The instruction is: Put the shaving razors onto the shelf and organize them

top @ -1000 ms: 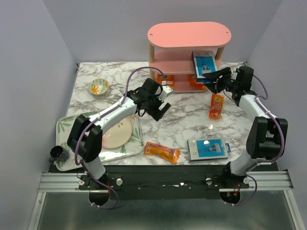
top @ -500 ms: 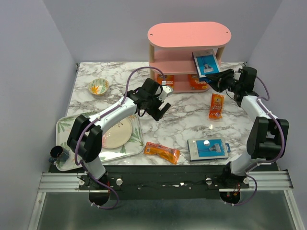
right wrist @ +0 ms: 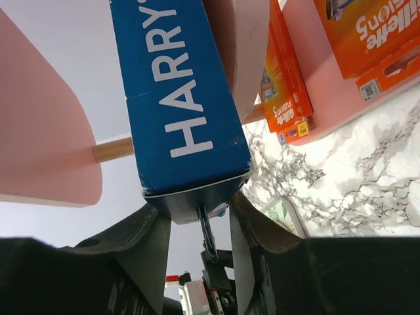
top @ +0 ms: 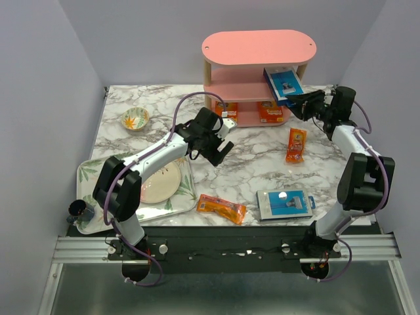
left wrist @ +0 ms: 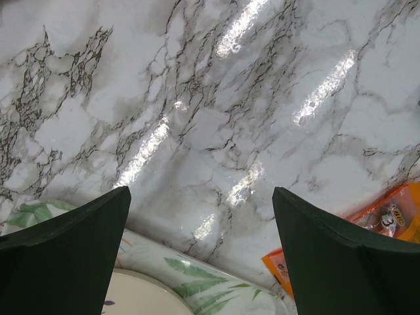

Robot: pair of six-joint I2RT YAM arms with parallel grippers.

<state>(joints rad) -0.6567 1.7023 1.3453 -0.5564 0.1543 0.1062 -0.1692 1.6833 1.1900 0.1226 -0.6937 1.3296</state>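
Observation:
The pink three-tier shelf (top: 258, 47) stands at the back. My right gripper (top: 304, 105) is shut on a blue razor card (top: 283, 84) and holds it tilted at the right end of the middle tier. In the right wrist view the card (right wrist: 177, 98) sits between my fingers (right wrist: 134, 246). Two orange packs (top: 270, 113) lie on the bottom tier and also show in the right wrist view (right wrist: 283, 72). Two more orange packs (top: 296, 145) (top: 221, 208) and a second blue card (top: 283, 203) lie on the table. My left gripper (top: 220, 147) is open and empty above the marble.
A floral tray (top: 92, 174) with a pale round plate (top: 161, 184) sits at the front left; its rim shows in the left wrist view (left wrist: 197, 272). A small patterned bowl (top: 135, 119) is at the back left. A dark cup (top: 80, 210) stands on the tray's near corner.
My right gripper has moved back and up toward the shelf, carrying the blue card further onto the middle tier. The left arm has not moved.

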